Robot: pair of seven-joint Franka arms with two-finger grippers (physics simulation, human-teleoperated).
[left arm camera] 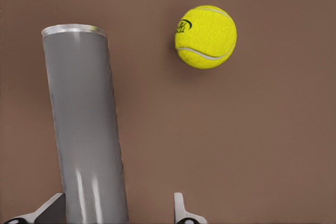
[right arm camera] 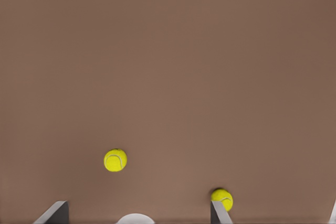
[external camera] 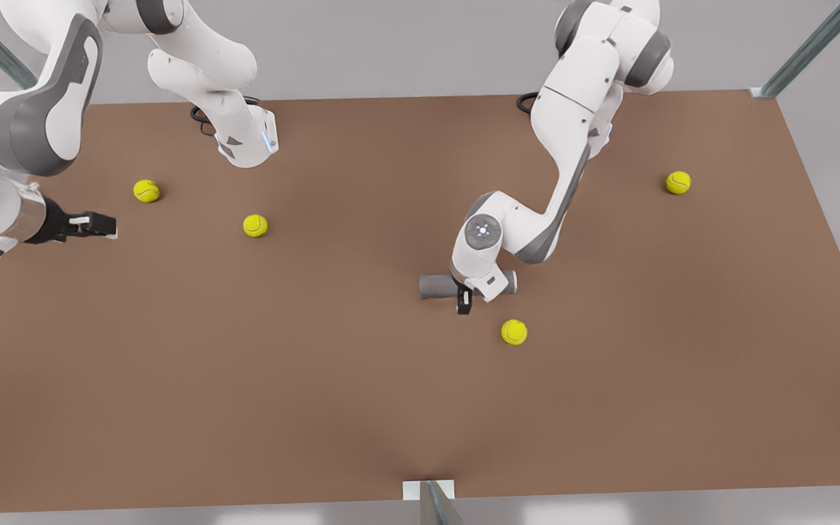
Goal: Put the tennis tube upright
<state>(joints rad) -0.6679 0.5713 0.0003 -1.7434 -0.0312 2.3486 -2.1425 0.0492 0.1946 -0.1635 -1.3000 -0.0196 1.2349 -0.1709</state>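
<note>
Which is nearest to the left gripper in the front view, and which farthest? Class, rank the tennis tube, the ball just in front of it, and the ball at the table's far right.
From the left gripper:
1. Tennis tube, lying flat, between its fingers.
2. Near ball, just to the front view's right.
3. Far-right ball, toward the table's back edge.

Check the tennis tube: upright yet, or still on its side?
On its side. The tennis tube lies flat on the table, the left gripper open astride it. The right gripper waits apart, open.
</note>
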